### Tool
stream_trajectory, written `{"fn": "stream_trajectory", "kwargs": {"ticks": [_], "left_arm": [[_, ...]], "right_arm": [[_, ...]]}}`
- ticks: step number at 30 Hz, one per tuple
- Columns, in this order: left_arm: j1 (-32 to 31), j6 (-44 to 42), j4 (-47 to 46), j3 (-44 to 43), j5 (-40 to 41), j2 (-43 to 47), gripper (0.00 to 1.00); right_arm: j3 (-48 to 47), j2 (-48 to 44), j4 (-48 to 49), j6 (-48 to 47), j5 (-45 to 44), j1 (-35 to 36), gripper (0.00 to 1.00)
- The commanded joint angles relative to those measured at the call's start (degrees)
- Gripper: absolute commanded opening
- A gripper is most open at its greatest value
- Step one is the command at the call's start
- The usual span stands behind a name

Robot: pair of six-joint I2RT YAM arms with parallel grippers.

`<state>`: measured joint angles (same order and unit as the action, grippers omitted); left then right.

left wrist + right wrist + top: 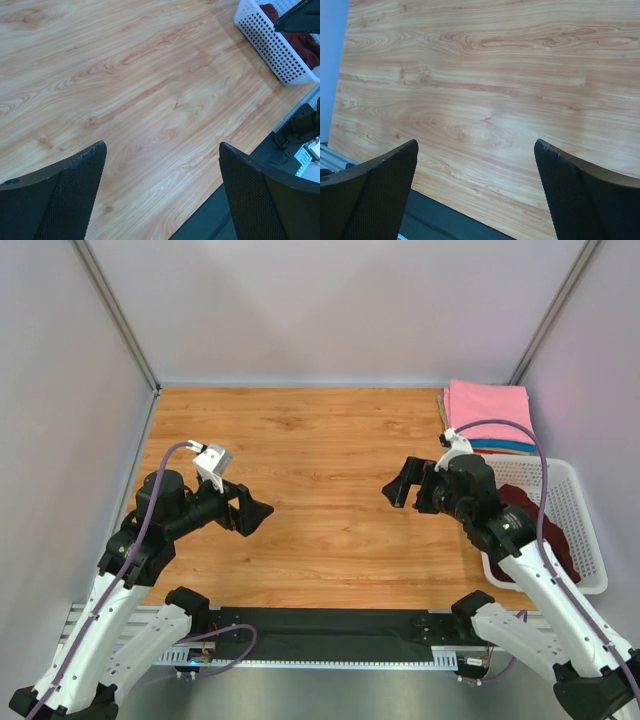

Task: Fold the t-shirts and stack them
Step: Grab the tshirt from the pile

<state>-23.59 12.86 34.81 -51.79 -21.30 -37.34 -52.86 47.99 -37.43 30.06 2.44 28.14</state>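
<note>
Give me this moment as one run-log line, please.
left gripper: open, empty | right gripper: open, empty | maroon t-shirt: in basket | folded stack: far-right corner, pink on top

Bright, even, diffuse light fills all 3 views, with hardly any shadow on the table. A pale sheen lies across the wood in both wrist views. The top view is sharp; the close fingers in the wrist views look slightly soft
</note>
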Motion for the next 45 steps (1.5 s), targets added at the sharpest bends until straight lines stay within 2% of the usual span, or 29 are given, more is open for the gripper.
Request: {"fn": "stream_trajectory", "kwargs": {"ticks": [1,5,6,8,10,12,13,15,16,19,22,31,37,40,41,42,45], "left_arm": [[-0.05,-1.00,-1.76,0.02,0.99,0.08,1.00],[0.04,-1.00,-1.24,-0.24,1.79,-0.10,1.00],[0.04,-1.00,-1.23,-0.33,1.79,-0.10,1.00],[-0.05,-1.00,-1.32,-0.24,1.79,0.08,0.99],[-0.05,-1.00,-1.23,-0.24,1.79,0.08,1.00],[0.04,-0.91,-1.15,-0.24,1.87,0.16,1.00],[0.04,-0.74,-1.06,-0.15,1.70,0.25,0.99],[-0.05,-0.65,-1.06,0.11,1.26,0.60,0.99],[-0.05,-0.65,-1.23,0.20,1.09,0.69,1.00],[-0.05,-0.56,-1.41,0.02,1.00,-0.01,1.00],[-0.05,-0.47,-1.14,-0.07,0.73,-0.19,0.99],[-0.05,-0.47,-0.97,0.29,1.70,-0.36,1.00],[-0.05,-0.56,-0.36,-0.07,3.01,-0.72,0.99],[-0.05,-0.56,-0.35,0.02,3.81,-0.19,0.99],[-0.05,-0.56,-0.35,0.02,3.90,-0.19,0.99],[-0.05,-0.56,-0.44,0.02,3.98,-0.19,0.99],[-0.05,-0.56,-0.35,-0.06,4.25,-0.28,0.99]], "right_arm": [[-2.94,1.66,-1.94,1.57,-6.20,-0.02,1.00],[-9.78,7.28,-7.81,2.45,-11.91,-0.02,1.00],[-11.54,8.60,-9.66,3.15,-17.41,-0.19,1.00],[-15.76,13.52,-14.22,4.64,-22.28,-2.20,1.00],[-21.65,17.74,-21.87,8.68,-26.77,-8.17,0.99],[-23.94,19.16,-26.53,12.02,-26.79,-13.96,0.98],[-23.78,19.42,-26.55,11.95,-25.13,-20.43,0.97],[-22.82,19.25,-25.42,12.03,-21.09,-26.96,0.95],[-22.64,19.25,-25.41,12.30,-20.55,-33.26,0.95],[-21.59,20.04,-24.89,12.73,-22.64,-42.16,0.94],[-18.96,22.31,-23.22,13.18,-23.62,-47.98,0.93],[-11.30,35.40,-14.79,15.37,-24.24,-56.25,0.88],[-10.16,43.94,-8.54,15.02,-23.01,-57.32,0.87],[-10.86,46.93,-8.71,14.67,-23.09,-57.93,0.81],[-10.86,47.28,-8.71,14.67,-23.70,-58.11,0.72],[-10.86,47.37,-8.54,14.76,-24.58,-58.20,0.69],[-10.16,47.46,-7.75,15.20,-24.94,-59.16,0.66]]}}
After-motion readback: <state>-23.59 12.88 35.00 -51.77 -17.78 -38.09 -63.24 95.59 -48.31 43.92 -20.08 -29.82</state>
